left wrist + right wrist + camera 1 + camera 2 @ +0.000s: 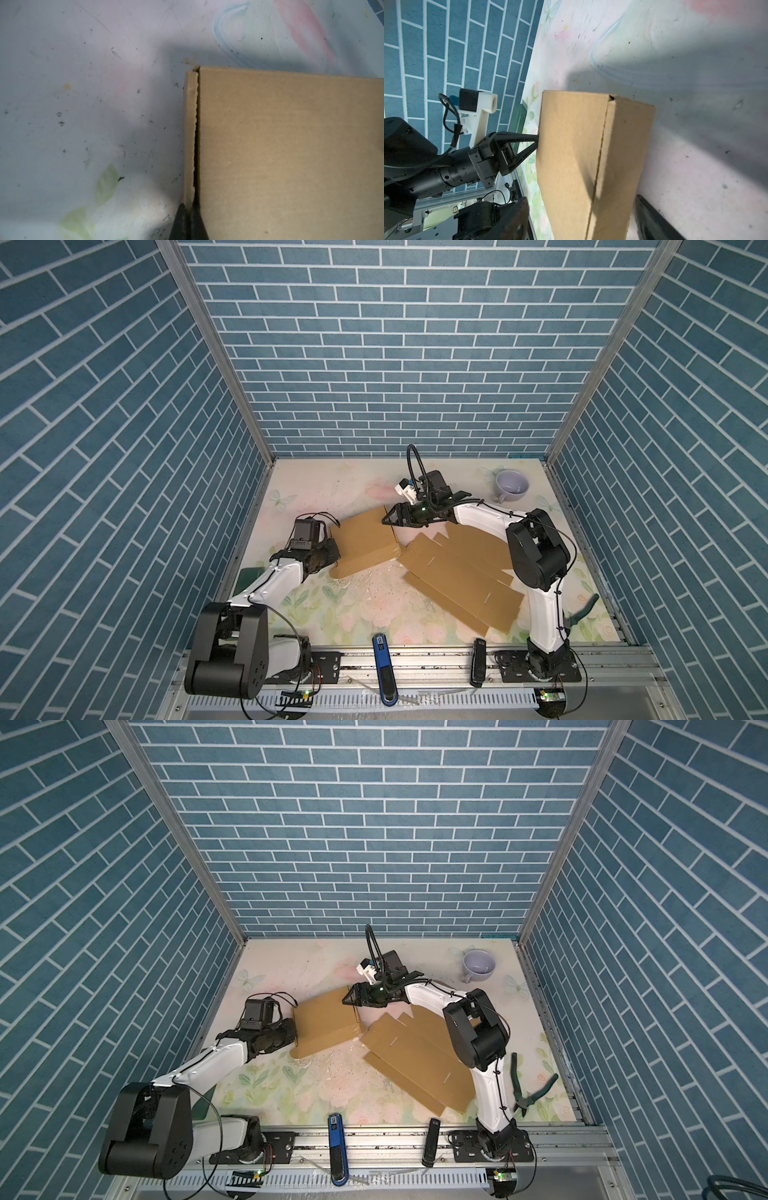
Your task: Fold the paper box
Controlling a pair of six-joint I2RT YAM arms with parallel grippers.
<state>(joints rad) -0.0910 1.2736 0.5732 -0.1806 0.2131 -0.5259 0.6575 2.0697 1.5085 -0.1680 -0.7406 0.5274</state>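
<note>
The paper box (365,543) is brown cardboard, partly folded, and rests on the flowered table in both top views (326,1021). My left gripper (336,551) is at the box's left edge. In the left wrist view it (188,207) is shut on the thin upright side flap (190,135) beside the box's top panel (291,155). My right gripper (388,517) is at the box's far right corner. In the right wrist view its jaws (581,197) stand wide on either side of the box (571,155) without touching it.
A second flat cardboard sheet (457,576) lies right of the box, under my right arm. A lilac mug (512,485) stands at the back right. Green pliers (528,1088) lie at the right. A blue tool (382,668) and a black device (478,662) lie on the front rail.
</note>
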